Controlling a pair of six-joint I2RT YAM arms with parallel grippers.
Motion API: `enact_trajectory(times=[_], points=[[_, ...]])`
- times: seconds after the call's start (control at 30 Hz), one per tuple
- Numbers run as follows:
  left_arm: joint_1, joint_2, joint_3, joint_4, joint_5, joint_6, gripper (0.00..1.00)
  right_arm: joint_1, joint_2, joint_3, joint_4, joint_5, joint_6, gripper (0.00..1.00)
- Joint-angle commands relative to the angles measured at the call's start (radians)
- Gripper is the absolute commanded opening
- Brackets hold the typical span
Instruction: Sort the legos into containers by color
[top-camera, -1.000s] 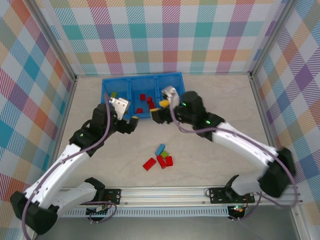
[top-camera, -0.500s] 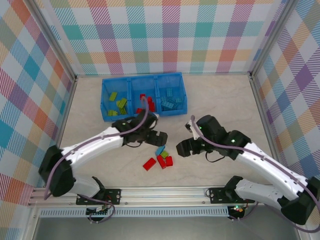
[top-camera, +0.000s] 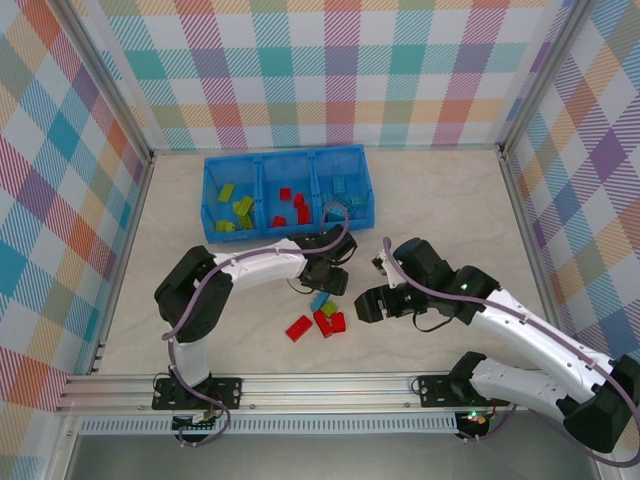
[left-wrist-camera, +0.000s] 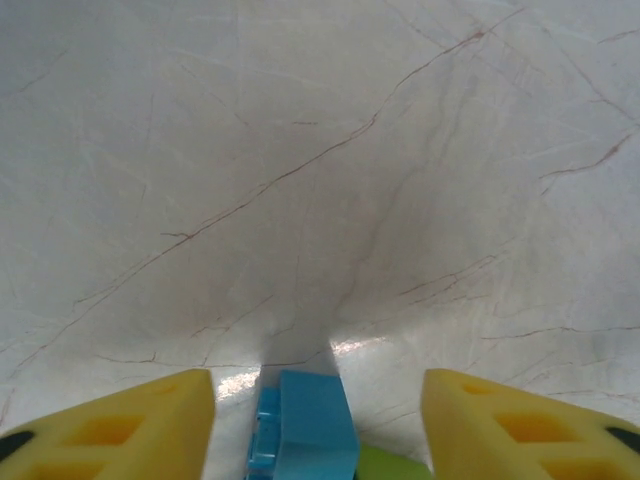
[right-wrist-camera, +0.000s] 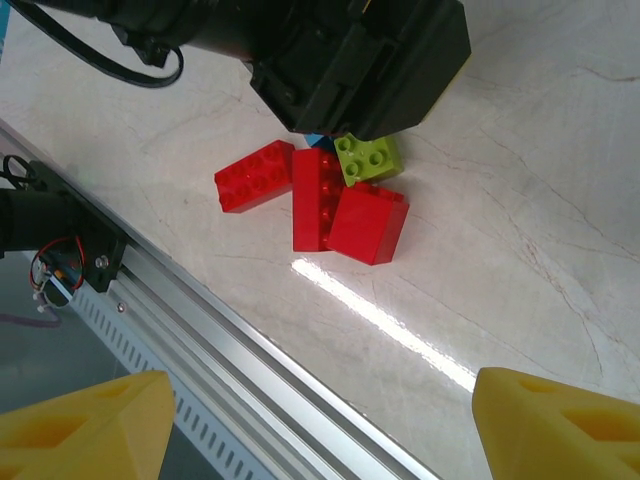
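- five loose legos (top-camera: 320, 315) lie on the table (top-camera: 440, 200), nearer than the tray (top-camera: 287, 234): three red, one green, one blue brick (left-wrist-camera: 305, 425).
- the left claw (top-camera: 322, 283), half spread, straddles the blue brick without touching it. the right claw (top-camera: 368, 302) hangs wide and empty, also short of the tray.
- inside the tray, green sits left, red middle, blue right, so the task looks mostly done.
- the left wrist view shows the gaps beside the blue brick, and the right wrist view shows the reds clearly.
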Motion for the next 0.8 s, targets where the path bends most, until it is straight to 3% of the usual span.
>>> enact_trajectory(times=[0.0,0.17,0.47,0.6,0.77], points=[[-0.012,0.019,0.015,-0.051,-0.020,-0.010,0.52,0.000,-0.005,-0.022,0.033,0.005,0.019,0.79],[-0.020,0.024,-0.011,-0.054,-0.039,-0.012,0.46,0.001,0.017,-0.022,0.049,0.001,0.019,0.79],[-0.025,-0.007,-0.032,0.003,-0.055,-0.015,0.24,0.001,-0.001,-0.035,0.066,0.010,0.051,0.79],[-0.024,-0.077,0.000,0.023,-0.135,0.013,0.17,0.000,-0.044,-0.047,0.064,0.047,0.077,0.79],[-0.020,-0.137,0.159,0.039,-0.357,0.141,0.15,0.001,-0.119,-0.064,0.088,0.117,0.103,0.80]])
